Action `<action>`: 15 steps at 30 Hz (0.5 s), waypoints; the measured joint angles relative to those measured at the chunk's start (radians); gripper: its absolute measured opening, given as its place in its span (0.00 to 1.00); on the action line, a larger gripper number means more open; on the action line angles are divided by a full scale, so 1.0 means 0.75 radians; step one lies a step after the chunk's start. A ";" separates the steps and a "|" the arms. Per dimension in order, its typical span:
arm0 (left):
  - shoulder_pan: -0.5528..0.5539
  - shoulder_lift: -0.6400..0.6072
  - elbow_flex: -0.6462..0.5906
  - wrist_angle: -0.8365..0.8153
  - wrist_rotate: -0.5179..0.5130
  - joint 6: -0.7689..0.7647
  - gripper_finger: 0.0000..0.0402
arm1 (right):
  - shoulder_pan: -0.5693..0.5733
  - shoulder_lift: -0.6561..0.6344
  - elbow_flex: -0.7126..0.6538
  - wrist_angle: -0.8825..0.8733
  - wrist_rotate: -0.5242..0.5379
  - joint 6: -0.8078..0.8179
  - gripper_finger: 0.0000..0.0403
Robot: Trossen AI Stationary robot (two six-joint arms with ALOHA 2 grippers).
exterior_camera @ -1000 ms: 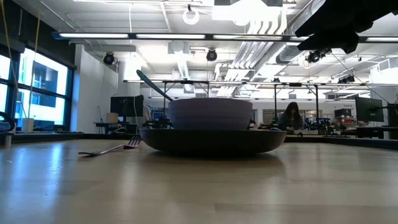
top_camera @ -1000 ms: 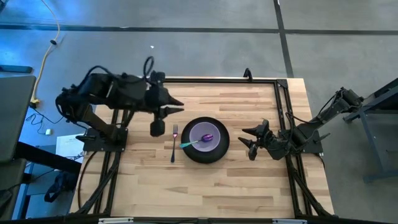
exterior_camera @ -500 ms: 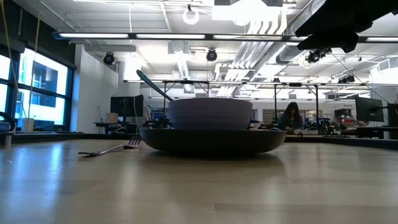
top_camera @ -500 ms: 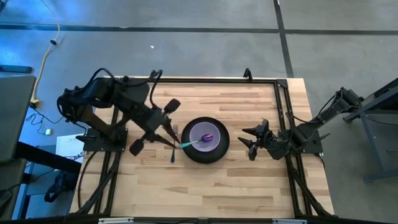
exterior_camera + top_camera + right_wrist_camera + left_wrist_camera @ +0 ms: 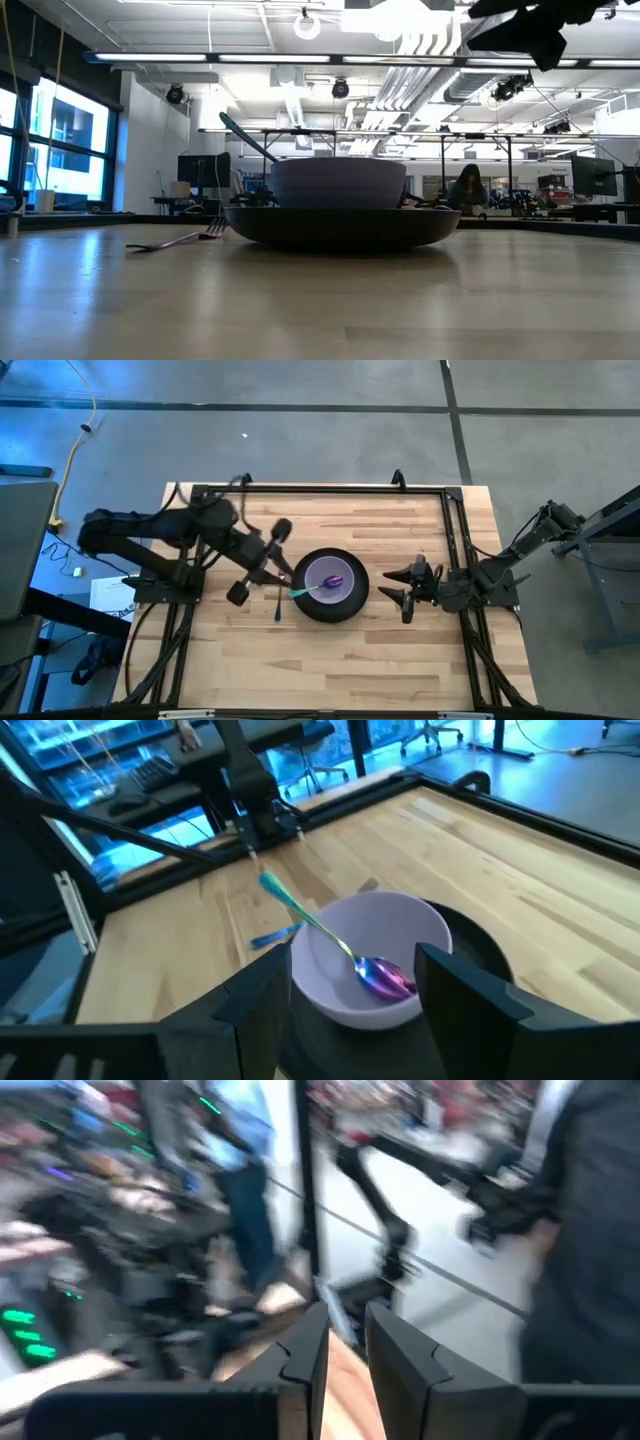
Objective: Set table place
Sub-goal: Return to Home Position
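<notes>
Since half a second before, the left arm (image 5: 150, 525) had moved but still reached out over the bench. The left hand (image 5: 346, 1320) had shifted only a little and hung over the bench (image 5: 400, 525) above the tines of the fork (image 5: 278, 606). The dishes had not stirred.

In its wrist view the left hand's fingers were pressed nearly together, with a narrow slit between them and nothing in it. The right hand (image 5: 392, 590) was moving well above the bench, beside the plate (image 5: 354, 600) on the far side from the fork, its fingers about half open and empty.

The setting looked complete:
- The plate sat near the middle of the bench.
- The bowl (image 5: 317, 571) stood on the plate.
- The spoon (image 5: 335, 580) lay with its purple head in the bowl and its handle leaning out over the rim toward the fork.
- The fork lay flat just beside the plate.

By the look of them:
- The plate was probably stiff, fairly heavy and breakable, and best taken by its raised rim.
- The bowl seemed lighter and would take a pinch on its wall, one finger inside.
- The spoon was loose and slick, so a nudge could tip it out. Mid-handle was the place to hold it.
- The thin fork, flat on the wood, would be the hardest to pinch and was best gripped across its handle.
</notes>
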 joint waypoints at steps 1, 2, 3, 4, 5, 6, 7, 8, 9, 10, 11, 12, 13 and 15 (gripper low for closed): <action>0.000 -0.049 -0.081 0.089 -0.058 -0.017 0.15 | 0.000 0.000 0.000 0.019 0.000 -0.012 0.51; 0.000 -0.099 -0.154 0.155 -0.115 -0.025 0.15 | 0.000 0.000 0.000 0.043 0.000 -0.026 0.51; -0.001 -0.147 -0.219 0.212 -0.170 -0.034 0.15 | 0.000 0.000 0.000 0.069 0.000 -0.043 0.51; -0.001 -0.199 -0.285 0.271 -0.237 -0.051 0.15 | 0.000 0.000 0.000 0.100 0.000 -0.068 0.51; -0.001 -0.247 -0.354 0.318 -0.305 -0.073 0.15 | -0.001 0.000 0.000 0.135 0.001 -0.104 0.51; -0.001 -0.290 -0.421 0.376 -0.371 -0.094 0.15 | -0.001 0.000 -0.001 0.179 0.002 -0.150 0.51; -0.001 -0.334 -0.492 0.438 -0.428 -0.115 0.15 | -0.001 0.000 -0.001 0.237 0.004 -0.212 0.51; -0.001 -0.375 -0.563 0.491 -0.475 -0.129 0.15 | -0.001 0.000 -0.001 0.296 0.013 -0.281 0.51; -0.001 -0.417 -0.633 0.549 -0.513 -0.137 0.15 | -0.001 0.000 -0.001 0.357 0.021 -0.350 0.51; -0.001 -0.457 -0.701 0.607 -0.550 -0.148 0.15 | -0.004 -0.002 -0.001 0.418 0.032 -0.424 0.51; -0.001 -0.497 -0.768 0.661 -0.592 -0.162 0.15 | -0.011 -0.008 -0.001 0.461 0.037 -0.491 0.51; -0.001 -0.532 -0.828 0.718 -0.632 -0.172 0.15 | -0.022 -0.015 -0.001 0.504 0.038 -0.546 0.51; -0.001 -0.566 -0.885 0.763 -0.666 -0.176 0.15 | -0.037 -0.028 -0.001 0.530 0.038 -0.588 0.51; -0.001 -0.617 -0.970 0.831 -0.718 -0.179 0.15 | -0.071 -0.062 -0.001 0.545 0.017 -0.636 0.51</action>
